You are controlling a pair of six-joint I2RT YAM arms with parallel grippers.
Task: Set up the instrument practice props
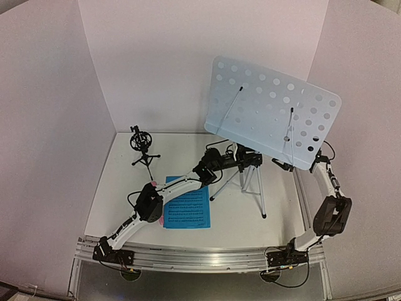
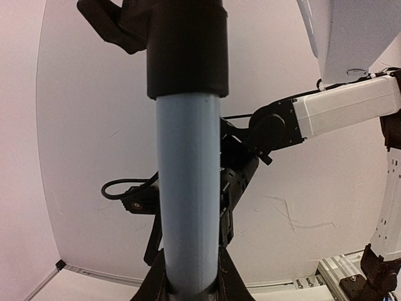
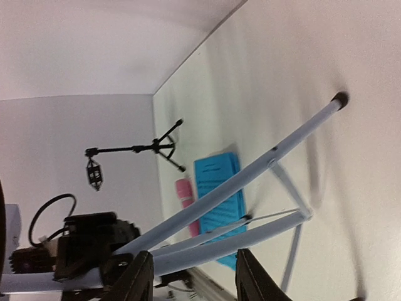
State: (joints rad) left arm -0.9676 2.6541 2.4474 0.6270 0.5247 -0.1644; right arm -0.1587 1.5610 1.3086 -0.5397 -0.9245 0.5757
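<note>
The music stand's pale-blue perforated desk [image 1: 276, 113] tilts above its silver tripod [image 1: 252, 185] at mid-table. My left gripper [image 1: 237, 157] is shut on the stand's pale-blue pole [image 2: 188, 188], which fills the gap between its fingers [image 2: 241, 285]. My right gripper [image 1: 282, 164] sits under the desk's lower edge, jaws apart and gripping nothing; the tripod legs [image 3: 250, 235] show beyond it. A bright blue sheet-music page [image 1: 187, 210] lies flat under my left arm. The pink microphone [image 3: 185, 191] lies beside the page [image 3: 219, 188]. The black tripod mic holder [image 1: 143, 147] stands upright at back left.
White walls close the table at the back and both sides. An aluminium rail [image 1: 200, 257] with both arm bases runs along the near edge. My right arm's elbow [image 1: 332, 213] stands by the right wall. Cables trail near the stand's pole.
</note>
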